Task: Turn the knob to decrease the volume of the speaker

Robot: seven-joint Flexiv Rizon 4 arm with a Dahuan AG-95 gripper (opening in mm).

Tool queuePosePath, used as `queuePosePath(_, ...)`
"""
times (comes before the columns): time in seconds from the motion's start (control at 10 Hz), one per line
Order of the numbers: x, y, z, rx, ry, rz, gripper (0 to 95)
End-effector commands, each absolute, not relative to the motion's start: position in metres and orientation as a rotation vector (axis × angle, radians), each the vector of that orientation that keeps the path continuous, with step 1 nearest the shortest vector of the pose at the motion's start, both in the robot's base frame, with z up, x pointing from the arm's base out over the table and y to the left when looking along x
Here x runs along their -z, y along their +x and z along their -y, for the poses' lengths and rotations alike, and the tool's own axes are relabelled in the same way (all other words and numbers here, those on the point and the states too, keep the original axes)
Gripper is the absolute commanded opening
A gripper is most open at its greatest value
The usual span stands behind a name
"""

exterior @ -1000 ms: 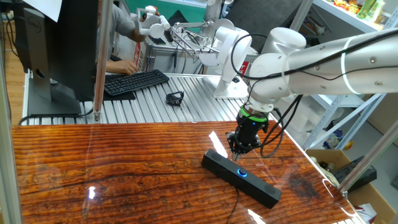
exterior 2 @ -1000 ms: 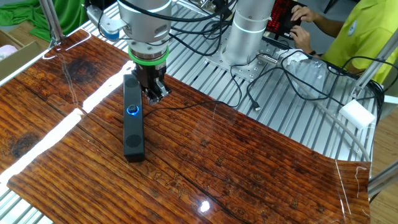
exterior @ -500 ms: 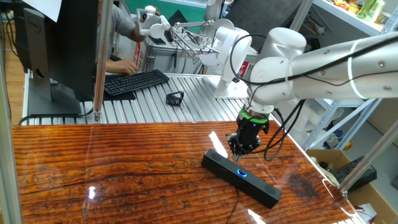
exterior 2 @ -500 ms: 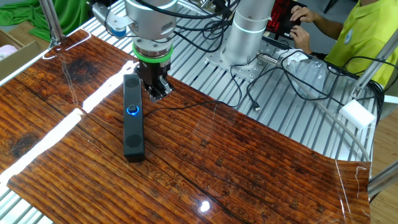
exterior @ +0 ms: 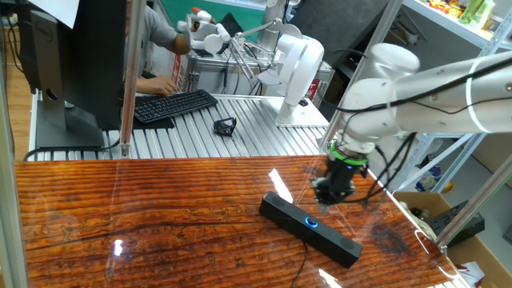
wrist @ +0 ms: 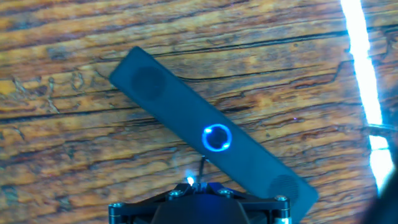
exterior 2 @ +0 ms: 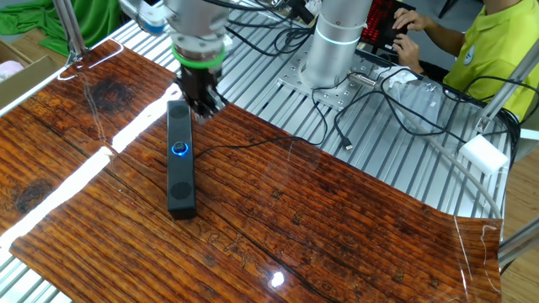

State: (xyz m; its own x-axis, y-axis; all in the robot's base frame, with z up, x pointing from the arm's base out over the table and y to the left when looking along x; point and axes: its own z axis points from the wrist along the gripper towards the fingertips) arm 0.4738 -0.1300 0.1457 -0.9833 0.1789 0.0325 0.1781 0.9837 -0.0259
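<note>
The speaker (exterior: 309, 229) is a long black bar lying at an angle on the wooden table (exterior: 144, 224). Its knob (exterior: 311, 222) glows blue mid-top. My gripper (exterior: 326, 200) hangs above the table just behind the speaker, shut, holding nothing and not touching the knob. In the other fixed view the gripper (exterior 2: 205, 107) is over the far end of the speaker (exterior 2: 179, 168), beyond the knob (exterior 2: 179, 149). The hand view looks down on the speaker (wrist: 174, 102), with the knob (wrist: 217, 137) just ahead of the closed gripper (wrist: 198, 185).
A thin black cable (exterior 2: 244, 145) runs from the speaker across the wood. Behind the table are a slatted metal surface with a keyboard (exterior: 172, 106), a small black object (exterior: 226, 126), the robot base (exterior 2: 337, 50), loose cables (exterior 2: 396, 109) and a seated person (exterior 2: 484, 50).
The gripper has drawn away from the knob, shifting toward the speaker's far end. It stays shut. The speaker has not moved.
</note>
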Motion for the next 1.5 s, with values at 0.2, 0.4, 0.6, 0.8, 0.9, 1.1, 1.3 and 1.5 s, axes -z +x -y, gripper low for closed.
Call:
queuePosePath(0.2,-0.136,0.467,0.162,-0.015,-0.228,3.105,0.0)
queuePosePath(0.4,-0.128,0.466,0.176,0.003,-0.228,3.102,0.0)
queuePosePath(0.6,-0.122,0.468,0.179,0.038,-0.306,3.086,0.0)
queuePosePath(0.8,-0.118,0.469,0.179,0.041,-0.381,3.072,0.0)
queuePosePath(0.9,-0.117,0.468,0.179,0.038,-0.422,3.059,0.0)
queuePosePath(1.1,-0.109,0.459,0.185,0.04,-0.464,3.063,0.0)
queuePosePath(1.3,-0.102,0.453,0.192,0.064,-0.467,3.061,0.0)
queuePosePath(1.5,-0.096,0.453,0.192,0.12,-0.487,3.05,0.0)
